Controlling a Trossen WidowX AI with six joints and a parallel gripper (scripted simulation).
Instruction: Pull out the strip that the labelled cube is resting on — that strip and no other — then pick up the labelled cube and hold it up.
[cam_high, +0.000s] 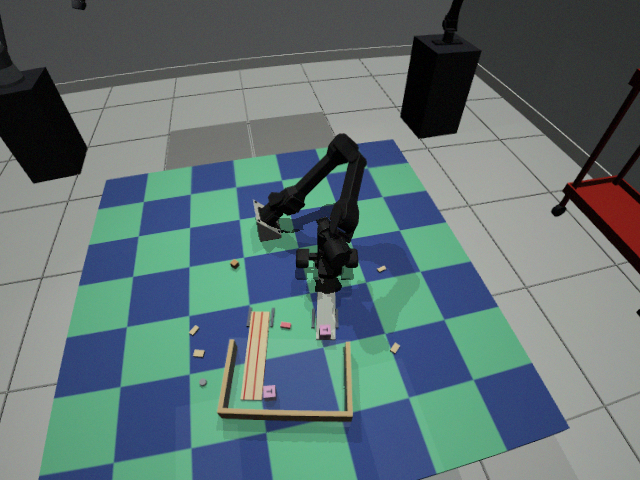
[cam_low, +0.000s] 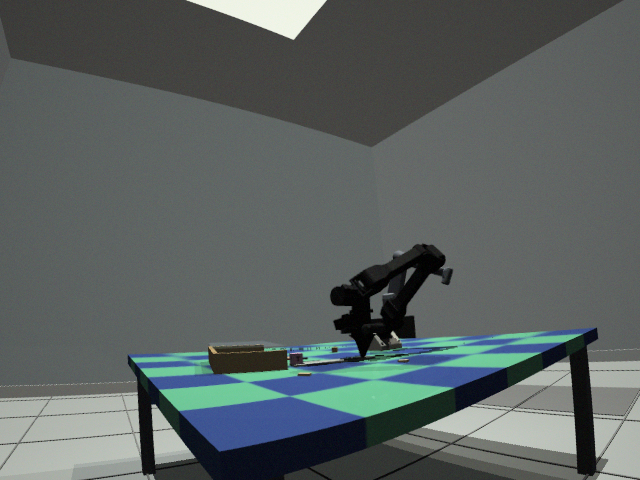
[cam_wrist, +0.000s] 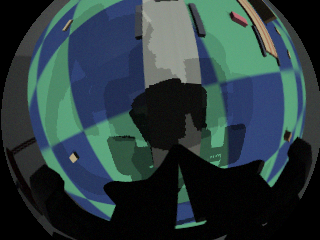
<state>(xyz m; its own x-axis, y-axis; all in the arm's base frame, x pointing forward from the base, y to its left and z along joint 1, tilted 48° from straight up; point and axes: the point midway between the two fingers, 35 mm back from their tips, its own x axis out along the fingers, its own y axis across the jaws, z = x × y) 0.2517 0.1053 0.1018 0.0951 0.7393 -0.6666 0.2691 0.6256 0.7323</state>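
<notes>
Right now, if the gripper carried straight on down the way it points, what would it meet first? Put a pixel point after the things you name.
The pale grey strip: the gripper (cam_high: 328, 289) (cam_low: 362, 355) (cam_wrist: 176, 147) points down at the strip (cam_high: 326, 307) (cam_low: 320, 362) (cam_wrist: 170, 40). Its tip may already be touching it; the views leave that gap unclear.

a robotics lab or workshop: beyond the gripper (cam_high: 328, 286) (cam_low: 363, 355) (cam_wrist: 176, 147), other robot arms on black pedestals (cam_high: 439, 85) (cam_high: 43, 129), pale floor tiles (cam_high: 480, 170) (cam_low: 31, 418), plain grey walls (cam_high: 232, 31) (cam_low: 206, 217), a red cart (cam_high: 610, 206).
</notes>
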